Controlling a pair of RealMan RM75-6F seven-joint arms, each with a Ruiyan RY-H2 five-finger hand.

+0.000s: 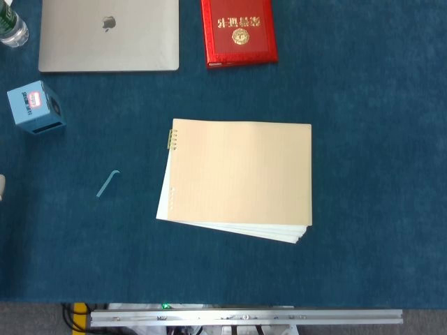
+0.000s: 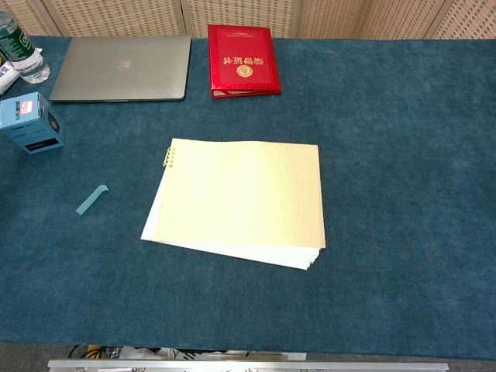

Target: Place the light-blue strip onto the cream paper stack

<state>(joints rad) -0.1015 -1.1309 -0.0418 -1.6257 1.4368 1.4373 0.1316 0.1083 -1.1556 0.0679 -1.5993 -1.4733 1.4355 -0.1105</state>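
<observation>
Since neither hand shows up in either view, can't tell what the fingers are doing, but the light-blue strip [image 1: 107, 183] lies slantwise toward the bench's left edge, well apart from the cream paper stack [image 1: 241, 174], so I'd guess the left arm's closer.

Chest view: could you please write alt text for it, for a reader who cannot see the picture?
A cream paper stack lies in the middle of a dark blue table, and a small light-blue strip lies apart to its left. Along the far edge are a closed silver laptop, a red booklet, a blue box and a water bottle. No robot hand is visible.
</observation>
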